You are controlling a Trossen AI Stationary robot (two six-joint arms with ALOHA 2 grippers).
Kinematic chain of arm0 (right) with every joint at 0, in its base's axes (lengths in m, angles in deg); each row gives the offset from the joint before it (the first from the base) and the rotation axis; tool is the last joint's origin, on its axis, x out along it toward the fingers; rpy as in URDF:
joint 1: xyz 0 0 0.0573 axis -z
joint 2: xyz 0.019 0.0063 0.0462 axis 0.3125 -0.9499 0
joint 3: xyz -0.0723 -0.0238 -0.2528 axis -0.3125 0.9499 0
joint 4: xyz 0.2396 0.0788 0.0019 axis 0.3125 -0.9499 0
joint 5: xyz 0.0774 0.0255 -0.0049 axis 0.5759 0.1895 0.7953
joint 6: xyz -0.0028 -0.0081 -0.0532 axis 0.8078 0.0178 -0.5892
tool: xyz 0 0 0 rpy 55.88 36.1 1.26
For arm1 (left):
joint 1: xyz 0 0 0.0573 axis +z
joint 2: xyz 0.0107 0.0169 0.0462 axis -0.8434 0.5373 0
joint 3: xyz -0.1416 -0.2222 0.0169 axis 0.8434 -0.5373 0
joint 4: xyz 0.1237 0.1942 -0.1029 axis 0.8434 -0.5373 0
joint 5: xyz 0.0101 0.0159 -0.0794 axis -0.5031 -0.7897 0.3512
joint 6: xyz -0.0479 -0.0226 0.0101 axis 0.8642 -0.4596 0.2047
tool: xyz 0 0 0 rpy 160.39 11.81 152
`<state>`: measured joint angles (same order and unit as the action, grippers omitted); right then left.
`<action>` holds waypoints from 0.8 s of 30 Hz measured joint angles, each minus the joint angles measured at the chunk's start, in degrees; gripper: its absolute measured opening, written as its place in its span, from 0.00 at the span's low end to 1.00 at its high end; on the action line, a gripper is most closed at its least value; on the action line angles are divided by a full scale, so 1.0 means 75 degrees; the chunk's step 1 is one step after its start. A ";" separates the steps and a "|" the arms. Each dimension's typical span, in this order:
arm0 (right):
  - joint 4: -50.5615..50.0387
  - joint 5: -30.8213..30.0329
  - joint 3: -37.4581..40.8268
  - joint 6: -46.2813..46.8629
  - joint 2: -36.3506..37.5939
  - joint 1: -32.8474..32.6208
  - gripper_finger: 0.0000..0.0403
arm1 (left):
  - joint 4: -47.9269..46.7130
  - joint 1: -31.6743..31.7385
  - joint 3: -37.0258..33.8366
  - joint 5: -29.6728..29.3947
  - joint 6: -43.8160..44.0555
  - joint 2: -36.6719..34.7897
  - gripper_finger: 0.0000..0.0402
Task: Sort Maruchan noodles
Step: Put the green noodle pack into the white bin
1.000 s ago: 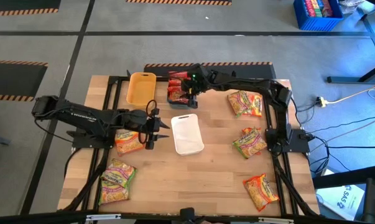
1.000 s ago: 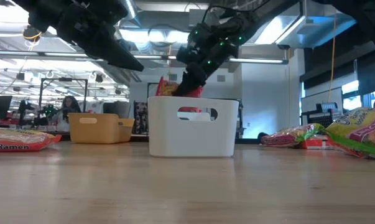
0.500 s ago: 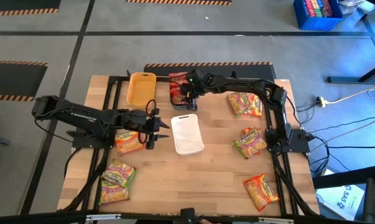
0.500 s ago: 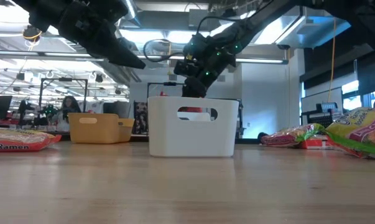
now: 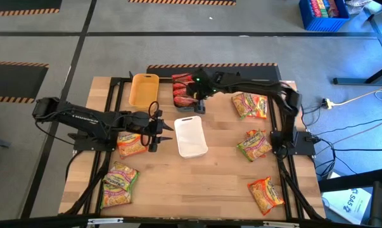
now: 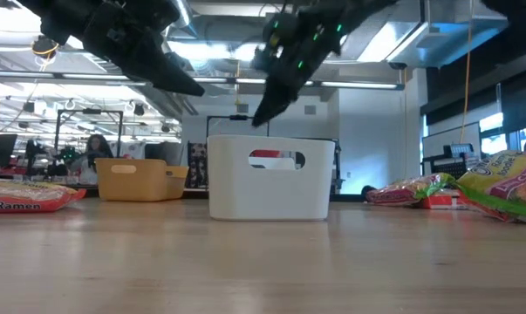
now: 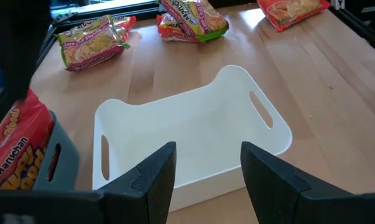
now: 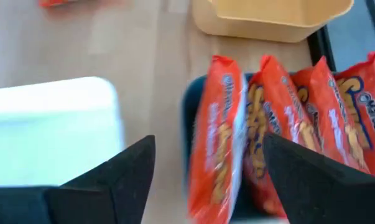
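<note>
Several red Maruchan noodle packets [image 8: 224, 143] stand on edge in a dark blue tray [image 8: 190, 115] at the table's far middle [image 5: 181, 95]. My right gripper [image 8: 206, 180] hangs open above them [image 5: 192, 96], touching nothing. An empty white tray [image 5: 191, 136] lies mid-table. My left gripper [image 7: 203, 174] hovers open just left of it [image 5: 160, 130]. Loose packets lie flat on the table: green-pink ones [image 5: 249, 105] [image 5: 254, 145] and an orange one [image 5: 265, 194] on the right, three more [image 5: 132, 143] [image 5: 118, 183] on the left.
An empty yellow tray [image 5: 144, 90] stands left of the dark blue tray. Black frame rails [image 5: 280, 158] run along the table's left and right sides. In the low view the white tray [image 6: 271, 179] stands in front of the dark blue one.
My right gripper lowered a red packet into the dark blue tray, opened and let it go, then rose and drew back a little toward the table's right edge. The packet now stands among the other red ones.
</note>
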<state>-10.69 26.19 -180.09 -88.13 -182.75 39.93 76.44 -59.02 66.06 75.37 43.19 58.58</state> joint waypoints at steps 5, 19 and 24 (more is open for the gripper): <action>-0.1269 0.0012 0.0304 0.0648 0.1220 -0.0189 0.67 | 0.0001 0.0000 0.0000 -0.0002 0.0001 0.0000 0.43; -0.1584 -0.1139 0.4505 0.2907 0.5274 -0.0592 0.60 | 0.0363 -0.0003 0.0000 -0.0008 -0.0138 0.0001 0.43; -0.1851 -0.1258 0.5476 0.4032 0.6384 -0.0595 0.60 | 0.0376 0.0000 0.0000 -0.0009 -0.0137 0.0003 0.43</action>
<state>-24.57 16.75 -139.02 -57.89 -134.88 35.47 79.26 -59.02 66.06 75.31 42.16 58.59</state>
